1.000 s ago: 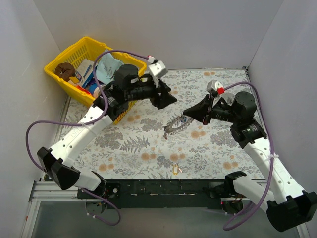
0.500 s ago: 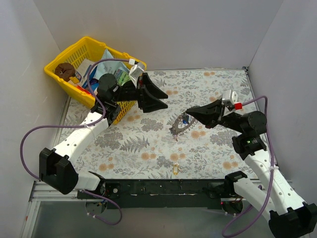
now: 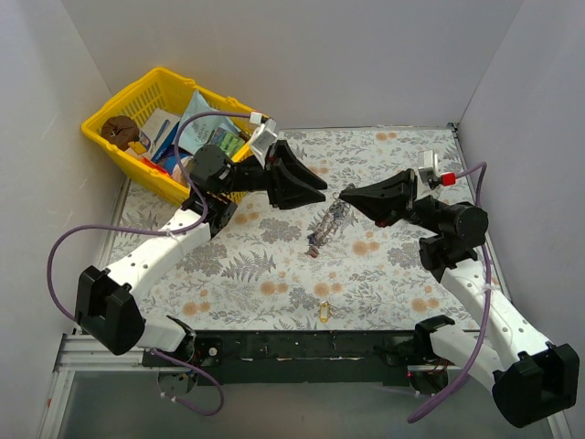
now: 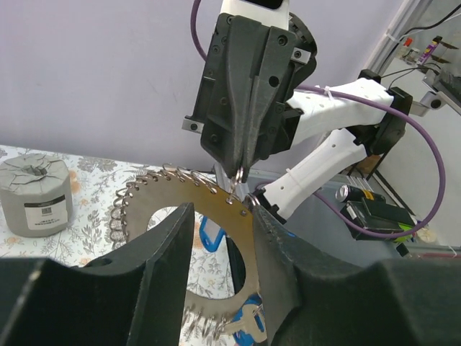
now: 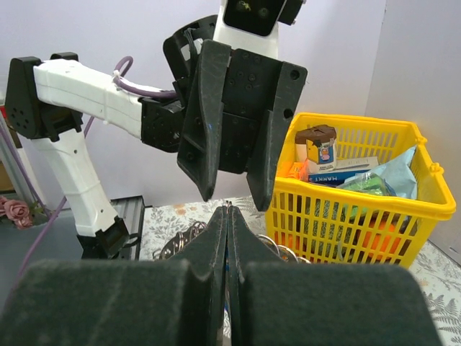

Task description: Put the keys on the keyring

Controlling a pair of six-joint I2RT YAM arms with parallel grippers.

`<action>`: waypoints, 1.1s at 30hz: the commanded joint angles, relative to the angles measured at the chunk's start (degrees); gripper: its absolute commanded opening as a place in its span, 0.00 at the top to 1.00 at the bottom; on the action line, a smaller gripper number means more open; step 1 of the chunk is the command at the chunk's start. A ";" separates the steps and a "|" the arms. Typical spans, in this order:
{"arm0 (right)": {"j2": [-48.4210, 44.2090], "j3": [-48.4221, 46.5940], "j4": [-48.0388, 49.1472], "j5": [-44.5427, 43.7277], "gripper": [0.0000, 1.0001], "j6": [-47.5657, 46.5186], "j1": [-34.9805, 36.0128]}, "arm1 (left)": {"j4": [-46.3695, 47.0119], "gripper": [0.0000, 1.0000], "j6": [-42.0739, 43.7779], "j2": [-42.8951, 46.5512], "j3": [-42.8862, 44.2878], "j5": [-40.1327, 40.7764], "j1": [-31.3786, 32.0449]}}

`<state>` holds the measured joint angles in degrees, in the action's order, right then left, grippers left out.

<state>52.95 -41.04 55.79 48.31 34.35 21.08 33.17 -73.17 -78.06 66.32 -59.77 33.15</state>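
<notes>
The keyring (image 4: 220,207) is a broad, flat, silvery band with an open centre, its rim lined all round with small wire loops like teeth. It hangs on edge over the middle of the flowered counter (image 3: 265,265). Whether its low edge touches the cloth I cannot tell.

The right tool (image 3: 346,195) is clenched on the ring's upper rim, fingers pressed together on one loop. The left tool (image 3: 315,190) faces it from just beside, jaws apart – its two fingers (image 4: 169,245) stop short of the band, not touching it.

A blue-headed key (image 4: 209,234) shows through the ring's centre, and a pale one (image 4: 248,333) dangles at the bottom rim. A yellow-headed key (image 3: 323,314) lies alone near the counter's front edge – well apart from the ring.
</notes>
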 commanded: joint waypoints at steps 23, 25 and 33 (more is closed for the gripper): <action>-0.83 -0.54 6.26 -3.32 0.99 2.21 0.19 | -6.71 1.00 8.48 -2.01 5.48 6.68 5.00; -0.57 -0.71 5.82 -3.05 0.99 2.13 0.19 | -7.50 1.00 9.27 -1.66 5.66 7.38 5.09; -0.92 -4.13 -8.40 -2.08 0.95 -2.79 0.19 | -18.57 1.00 17.61 -0.51 8.91 10.90 5.17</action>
<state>53.28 -41.25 53.08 45.10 34.72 20.71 20.97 -60.95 -80.55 72.20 -53.43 38.00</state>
